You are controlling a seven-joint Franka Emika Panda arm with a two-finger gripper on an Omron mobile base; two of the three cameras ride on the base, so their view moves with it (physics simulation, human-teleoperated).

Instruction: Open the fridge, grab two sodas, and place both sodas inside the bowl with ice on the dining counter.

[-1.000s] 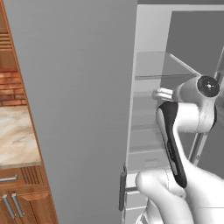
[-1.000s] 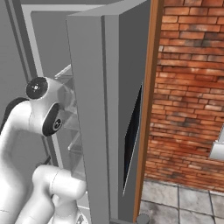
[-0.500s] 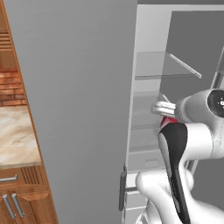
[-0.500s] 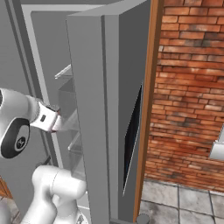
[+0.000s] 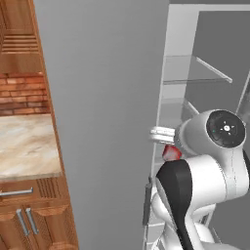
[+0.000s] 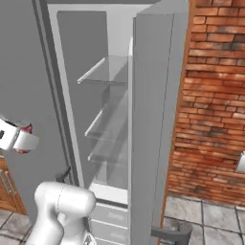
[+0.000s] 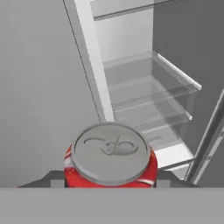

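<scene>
One tall grey fridge takes up most of the scene: its left door is closed and presents a broad matte face, while its right door stands swung out toward the brick wall, leaving the pale interior exposed. Inside, clear glass shelves sit one above another, and white drawers show at the bottom. Left of the fridge, in the left base view, a wooden cabinet with metal handles carries a beige marble worktop under a brick backsplash. The white arm reaches up in front of the open compartment, and its gripper has the jaws pinching a red soda can, which stands upright between them with its silver lid facing the hand camera. The can is outside the fridge, in front of the closed left door near its inner edge, and shows as a small red patch beside the wrist in both base views.
</scene>
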